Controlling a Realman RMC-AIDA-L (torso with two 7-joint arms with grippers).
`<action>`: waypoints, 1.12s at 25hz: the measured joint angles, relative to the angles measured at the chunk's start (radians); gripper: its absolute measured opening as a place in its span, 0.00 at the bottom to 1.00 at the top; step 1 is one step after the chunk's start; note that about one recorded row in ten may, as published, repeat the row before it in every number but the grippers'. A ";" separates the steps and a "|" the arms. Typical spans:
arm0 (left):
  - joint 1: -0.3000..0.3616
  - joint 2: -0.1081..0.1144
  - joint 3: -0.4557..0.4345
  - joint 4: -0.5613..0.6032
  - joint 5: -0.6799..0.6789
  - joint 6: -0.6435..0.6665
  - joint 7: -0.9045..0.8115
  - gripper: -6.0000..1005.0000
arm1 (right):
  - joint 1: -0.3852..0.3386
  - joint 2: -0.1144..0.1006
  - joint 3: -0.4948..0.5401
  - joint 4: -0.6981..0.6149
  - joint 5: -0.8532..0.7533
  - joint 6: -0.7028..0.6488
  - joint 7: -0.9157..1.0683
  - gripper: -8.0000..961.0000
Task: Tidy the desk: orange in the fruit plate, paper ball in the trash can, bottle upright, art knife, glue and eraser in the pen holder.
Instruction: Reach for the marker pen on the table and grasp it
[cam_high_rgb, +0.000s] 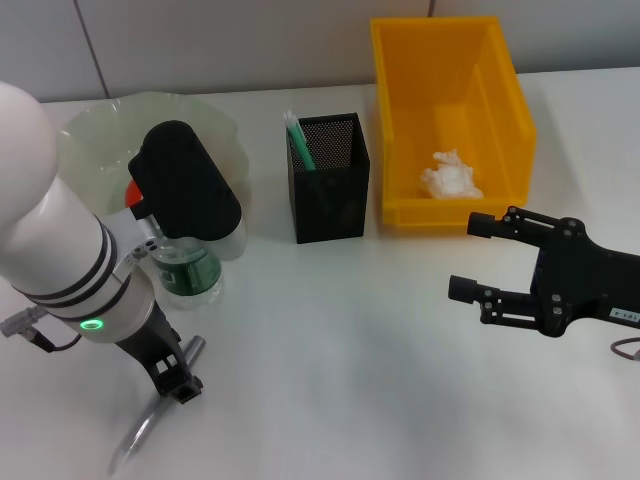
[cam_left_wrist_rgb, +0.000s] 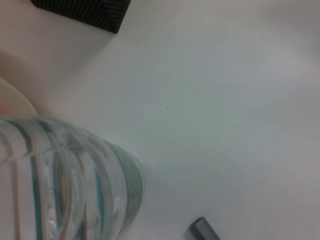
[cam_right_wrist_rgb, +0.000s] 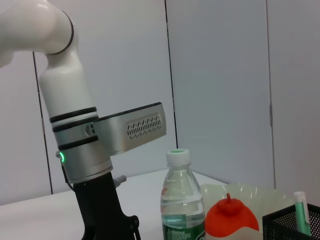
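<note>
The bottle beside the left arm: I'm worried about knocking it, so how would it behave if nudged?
The bottle stands upright, tall and narrow, so a push near its cap would probably tip it. It looks only partly filled, so likely light and easy to shift. Its clear plastic wall is round and ribbed; once down it would probably roll, perhaps toward the fruit plate close behind it.

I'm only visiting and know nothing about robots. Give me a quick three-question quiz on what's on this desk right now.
1. True or false: the bottle lies on its side.
2. Where is the paper ball? A) yellow trash can B) pen holder C) fruit plate
3. Fill in: the right gripper has its jaws ____.
Key: 1 false, it stands upright beside the left gripper; 2 A; 3 open.
</note>
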 joint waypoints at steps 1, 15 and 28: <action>0.000 0.000 0.000 0.000 0.000 0.000 0.000 0.58 | 0.000 0.000 0.000 0.000 0.000 0.000 0.000 0.82; -0.006 0.000 0.002 -0.021 0.003 0.002 0.000 0.51 | 0.000 0.000 0.000 0.002 0.000 0.000 0.000 0.82; -0.015 0.000 0.002 -0.029 0.003 0.010 -0.007 0.44 | 0.000 0.000 0.000 0.001 0.001 0.000 0.000 0.82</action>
